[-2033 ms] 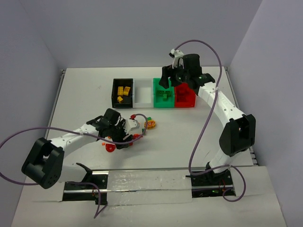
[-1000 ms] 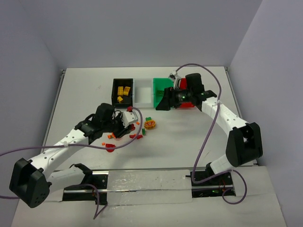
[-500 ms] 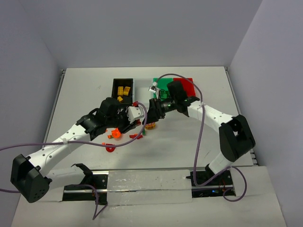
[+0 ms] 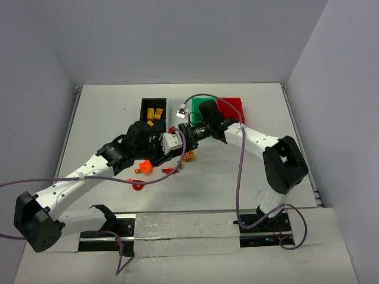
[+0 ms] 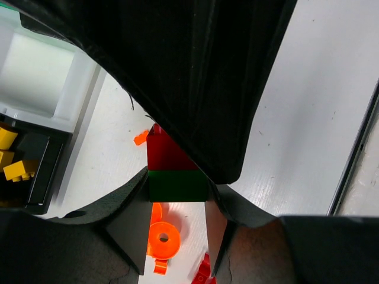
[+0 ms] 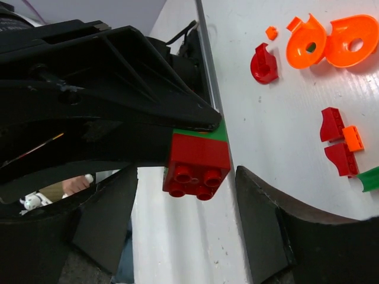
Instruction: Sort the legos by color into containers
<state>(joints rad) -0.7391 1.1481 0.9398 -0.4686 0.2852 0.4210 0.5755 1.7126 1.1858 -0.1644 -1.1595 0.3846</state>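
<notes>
Left wrist: green brick point(image 5: 177, 186) is clamped in left jaws above desk point(image 4: 237, 177), red brick point(image 5: 167, 155) stuck on it | step: pair being split | right jaws are spread around red brick, not touching | next: red brick must be gripped, pulled off.

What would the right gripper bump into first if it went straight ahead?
Most likely the red brick, stacked on a green brick that the left gripper holds; it sits between the right gripper's open fingers.

A red-and-green brick point(image 5: 177, 177) sits tight between the left fingers point(image 5: 125, 222). Its studs show between the right fingers point(image 6: 266, 222), which touch neither side. Orange rings point(image 6: 324, 40) and red pieces point(image 6: 331, 125) lie loose past the right fingers. A white bin point(image 5: 38, 80) and a black bin point(image 5: 47, 173) stand beside the left fingers.
</notes>
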